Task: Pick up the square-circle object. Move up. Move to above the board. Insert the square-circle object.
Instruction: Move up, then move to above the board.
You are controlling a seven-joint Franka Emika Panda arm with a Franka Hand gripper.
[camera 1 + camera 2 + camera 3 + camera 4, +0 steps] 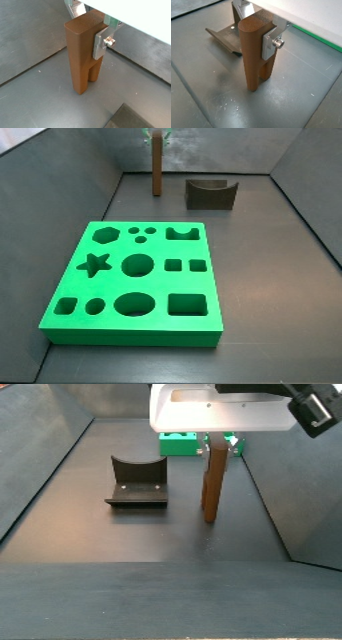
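The square-circle object [81, 60] is a tall brown wooden piece with two long legs, upright on the dark floor. It also shows in the second wrist view [252, 57] and as a thin post in both side views [155, 163] [213, 479]. My gripper [87, 31] [254, 31] is shut on its upper part. One silver finger [100, 44] [269, 45] presses its side and the opposite finger is mostly hidden behind it. The gripper [214, 442] hangs over the post [151, 136]. The green board [134, 278] lies apart from it, toward the other end of the floor [185, 444].
The dark fixture [210, 193] [136, 482] [228, 39] stands on the floor a short way beside the post. Grey walls enclose the floor on the sides [301, 208] [40, 454].
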